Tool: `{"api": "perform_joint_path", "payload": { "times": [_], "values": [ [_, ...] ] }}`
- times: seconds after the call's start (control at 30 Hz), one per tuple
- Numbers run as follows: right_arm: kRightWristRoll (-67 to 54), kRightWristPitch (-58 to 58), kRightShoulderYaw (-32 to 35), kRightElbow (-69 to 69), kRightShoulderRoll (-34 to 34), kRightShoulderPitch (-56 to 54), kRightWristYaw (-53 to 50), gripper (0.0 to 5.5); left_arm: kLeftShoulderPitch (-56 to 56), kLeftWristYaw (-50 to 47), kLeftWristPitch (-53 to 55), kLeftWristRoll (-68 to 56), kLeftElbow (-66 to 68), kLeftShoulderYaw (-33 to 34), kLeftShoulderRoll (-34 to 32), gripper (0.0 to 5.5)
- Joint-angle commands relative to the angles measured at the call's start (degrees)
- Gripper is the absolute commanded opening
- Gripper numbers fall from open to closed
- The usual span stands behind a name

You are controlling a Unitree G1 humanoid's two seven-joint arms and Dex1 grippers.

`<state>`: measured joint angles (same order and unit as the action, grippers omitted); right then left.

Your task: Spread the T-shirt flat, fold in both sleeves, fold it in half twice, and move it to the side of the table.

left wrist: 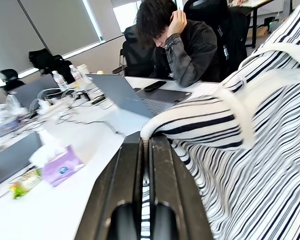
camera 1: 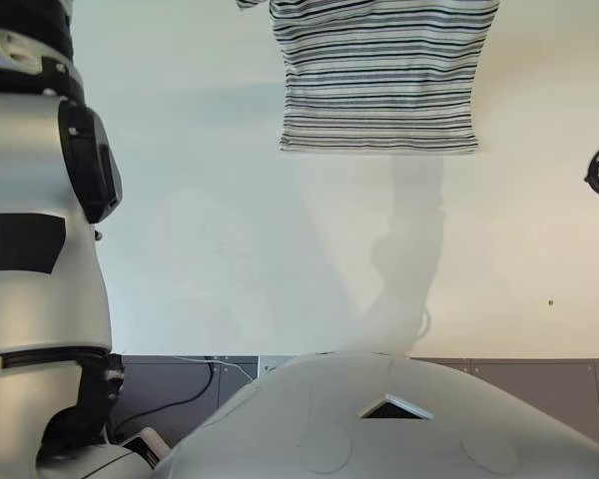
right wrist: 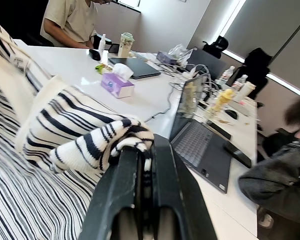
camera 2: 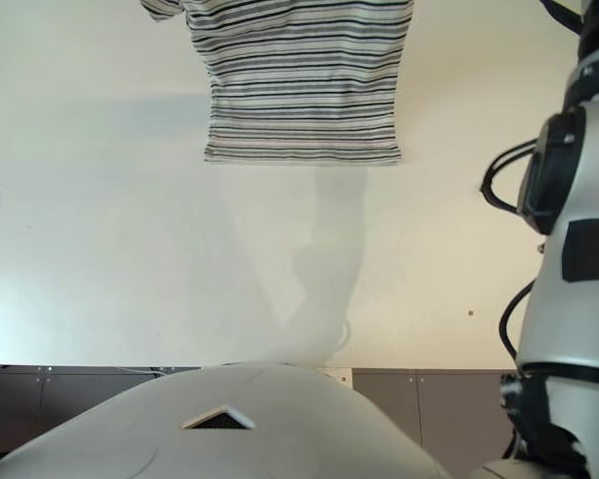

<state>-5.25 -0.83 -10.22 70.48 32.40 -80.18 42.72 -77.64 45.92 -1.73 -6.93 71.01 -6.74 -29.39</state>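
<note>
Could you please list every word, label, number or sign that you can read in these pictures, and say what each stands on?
No text is legible anywhere.
The black-and-white striped T-shirt shows stripes, no print.
The purple tissue box has print too blurred to read.
The clear plastic bottles have labels too small to read.

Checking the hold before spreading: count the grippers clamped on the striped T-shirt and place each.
2. The left gripper is shut on a bunched fold of the T-shirt; the right gripper is shut on another. Which part each fold belongs to is unclear.
</note>
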Motion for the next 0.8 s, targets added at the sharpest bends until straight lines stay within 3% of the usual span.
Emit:
{"api": "perform_joint_path", "payload": {
  "times": [0.03, 0.23, 0.43, 0.57, 0.7, 0.8],
  "values": [
    [6.0, 2.3, 0.7, 5.9, -3.4, -5.8, -10.2, 0.1, -6.7, -10.7, -1.4, 5.9, 5.7, 0.7, 1.9, 0.13],
    [10.1, 2.6, 4.5, 7.8, -5.3, -9.3, -19.8, 0.1, -12.0, -21.0, -1.0, 10.1, 7.5, 4.5, 2.2, 0.13],
    [9.9, 4.3, 9.7, 7.6, -4.8, -11.9, -17.1, 0.1, -15.2, -17.9, -3.0, 10.6, 7.3, 9.0, 0.7, 0.13],
    [9.1, 6.1, 11.6, 6.6, -2.7, -10.8, -6.9, 0.1, -15.1, -6.4, -5.7, 8.9, 6.3, 11.8, -0.8, 0.13],
    [5.8, 8.7, 13.2, 2.1, 0.9, -5.1, 13.0, 0.1, -9.8, 18.7, -6.4, 3.5, 2.4, 14.5, -3.4, 0.13],
    [-1.0, 4.1, 14.4, -14.0, 4.3, 6.0, 28.2, 0.1, 0.1, 34.7, -1.4, -2.4, -7.0, 16.1, -7.3, 0.13]
  ]
}}
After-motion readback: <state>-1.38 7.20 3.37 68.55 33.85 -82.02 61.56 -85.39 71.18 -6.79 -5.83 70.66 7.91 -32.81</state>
